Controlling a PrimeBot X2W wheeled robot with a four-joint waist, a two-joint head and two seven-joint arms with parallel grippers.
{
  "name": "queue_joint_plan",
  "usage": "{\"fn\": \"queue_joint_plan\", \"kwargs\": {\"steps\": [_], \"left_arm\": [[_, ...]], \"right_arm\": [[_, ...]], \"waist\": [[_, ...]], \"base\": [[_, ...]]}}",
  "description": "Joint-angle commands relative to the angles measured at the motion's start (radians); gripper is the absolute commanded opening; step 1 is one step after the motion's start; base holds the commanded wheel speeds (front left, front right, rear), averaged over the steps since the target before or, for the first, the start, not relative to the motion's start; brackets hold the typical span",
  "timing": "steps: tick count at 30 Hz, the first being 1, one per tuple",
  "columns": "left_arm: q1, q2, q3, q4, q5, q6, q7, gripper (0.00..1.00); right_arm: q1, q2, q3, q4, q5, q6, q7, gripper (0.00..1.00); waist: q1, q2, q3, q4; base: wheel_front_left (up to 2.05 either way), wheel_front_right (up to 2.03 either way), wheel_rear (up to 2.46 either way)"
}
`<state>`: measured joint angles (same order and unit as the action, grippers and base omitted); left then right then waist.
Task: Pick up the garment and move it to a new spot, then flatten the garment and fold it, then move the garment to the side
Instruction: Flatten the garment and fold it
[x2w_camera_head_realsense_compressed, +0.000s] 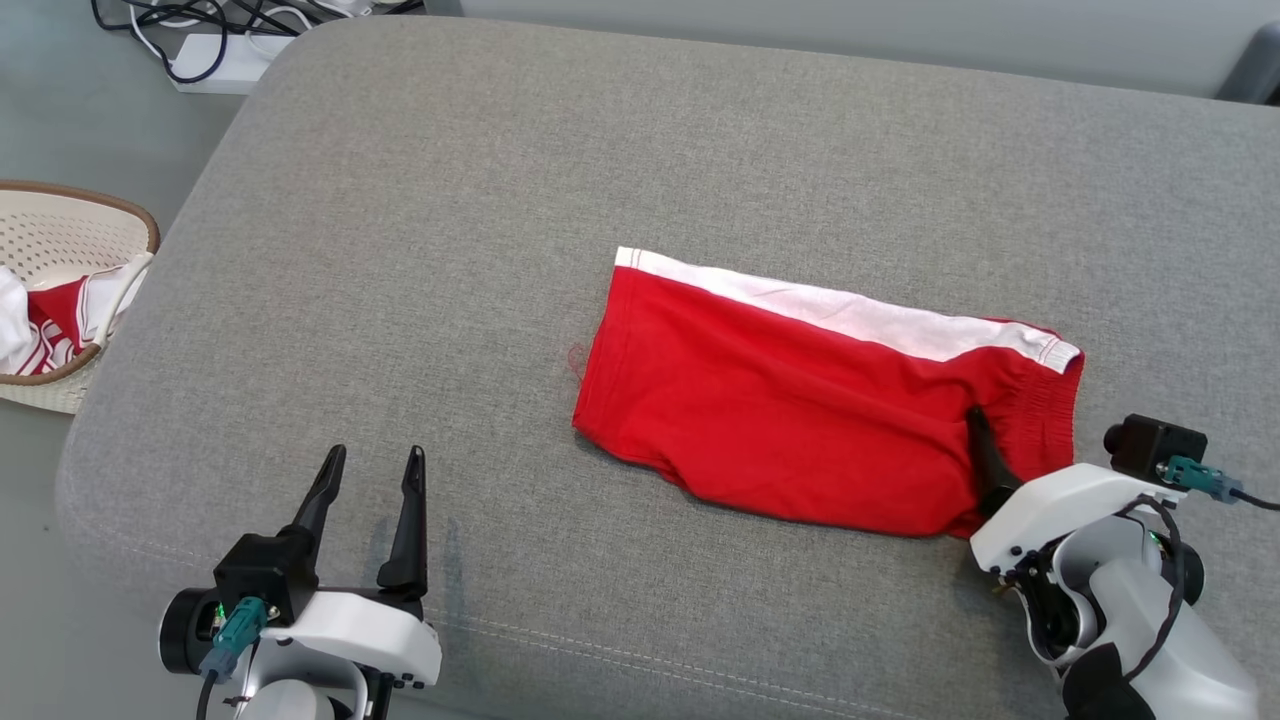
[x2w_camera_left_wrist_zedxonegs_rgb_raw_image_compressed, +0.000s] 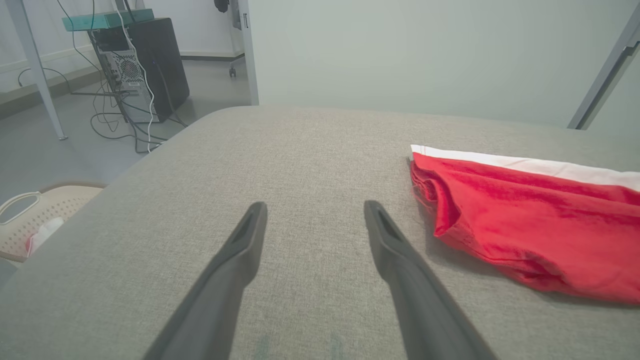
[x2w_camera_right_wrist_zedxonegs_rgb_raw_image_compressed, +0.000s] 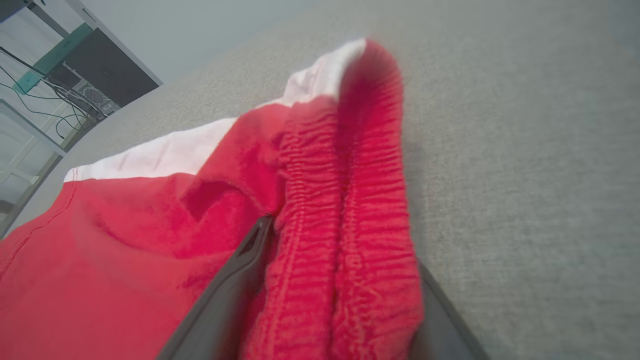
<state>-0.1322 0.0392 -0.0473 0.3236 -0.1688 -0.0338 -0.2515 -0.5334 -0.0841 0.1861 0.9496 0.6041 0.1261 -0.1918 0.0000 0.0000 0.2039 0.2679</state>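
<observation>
Lying flat right of centre on the grey cushion (x2w_camera_head_realsense_compressed: 480, 200), the red garment (x2w_camera_head_realsense_compressed: 790, 410) has its gathered waistband bunched between the widely parted fingers of the right gripper (x2w_camera_right_wrist_zedxonegs_rgb_raw_image_compressed: 340, 245), not clamped, while the left gripper (x2w_camera_head_realsense_compressed: 375, 452), jaws likewise apart, stands well clear over bare cushion.

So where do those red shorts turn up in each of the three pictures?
Head view: the red shorts lie right of centre on the grey cushion.
Left wrist view: the red shorts sit at the right edge, mid-height.
Right wrist view: the red shorts spread across left and centre, waistband between the right end effector's fingers.
Shared landmark: the white stripe along their far edge.
</observation>
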Motion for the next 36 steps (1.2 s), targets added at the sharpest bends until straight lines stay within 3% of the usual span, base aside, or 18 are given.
{"fn": "queue_joint_plan", "kwargs": {"steps": [1,3,4,5,6,7,22,31,36], "left_arm": [[-0.034,0.011,0.027,-0.02,-0.006,0.003,-0.01,1.0],[-0.036,0.011,0.023,-0.018,-0.007,0.003,-0.01,1.0],[-0.036,0.011,0.021,-0.017,-0.008,0.003,-0.01,1.0],[-0.036,0.011,0.019,-0.017,-0.009,0.003,-0.01,1.0],[-0.035,0.011,0.016,-0.017,-0.01,0.003,-0.01,1.0],[-0.034,0.011,0.014,-0.016,-0.012,0.003,-0.01,1.0],[-0.013,0.011,-0.003,-0.012,-0.03,0.0,-0.01,1.0],[-0.005,0.011,-0.038,0.002,-0.051,0.005,-0.01,1.0],[-0.001,0.011,-0.072,0.009,-0.068,0.004,-0.01,1.0]], "right_arm": [[0.013,0.034,0.051,0.009,0.023,0.005,0.037,1.0],[0.009,0.034,0.073,0.009,0.048,0.005,0.051,0.96],[0.007,0.034,0.08,0.01,0.058,0.005,0.051,0.8],[0.005,0.034,0.086,0.011,0.065,0.005,0.051,0.52],[0.004,0.032,0.09,0.011,0.073,0.005,0.047,0.37],[0.003,0.027,0.092,0.009,0.082,0.005,0.038,0.0],[0.022,-0.123,0.086,-0.08,0.185,0.005,-0.034,0.0],[0.051,-0.146,0.206,-0.372,0.315,0.005,0.092,0.0],[0.034,-0.144,0.273,-0.448,0.325,0.005,0.164,0.0]], "waist": [[0.0,0.0,0.0,0.001],[0.0,0.0,0.0,0.001],[0.0,0.0,0.0,0.002],[0.0,0.0,0.0,0.002],[0.0,0.0,0.0,0.001],[0.0,0.0,-0.001,0.001],[0.0,0.0,-0.037,-0.055],[0.0,0.0,-0.06,-0.059],[0.0,0.0,-0.066,-0.024]], "base": [[0.0,0.0,0.0],[0.0,0.0,0.0],[0.0,0.0,0.0],[0.0,0.0,0.0],[0.0,0.0,0.0],[0.0,0.0,0.0],[0.0,0.0,0.0],[0.0,0.0,0.0],[0.0,0.0,0.0]]}}
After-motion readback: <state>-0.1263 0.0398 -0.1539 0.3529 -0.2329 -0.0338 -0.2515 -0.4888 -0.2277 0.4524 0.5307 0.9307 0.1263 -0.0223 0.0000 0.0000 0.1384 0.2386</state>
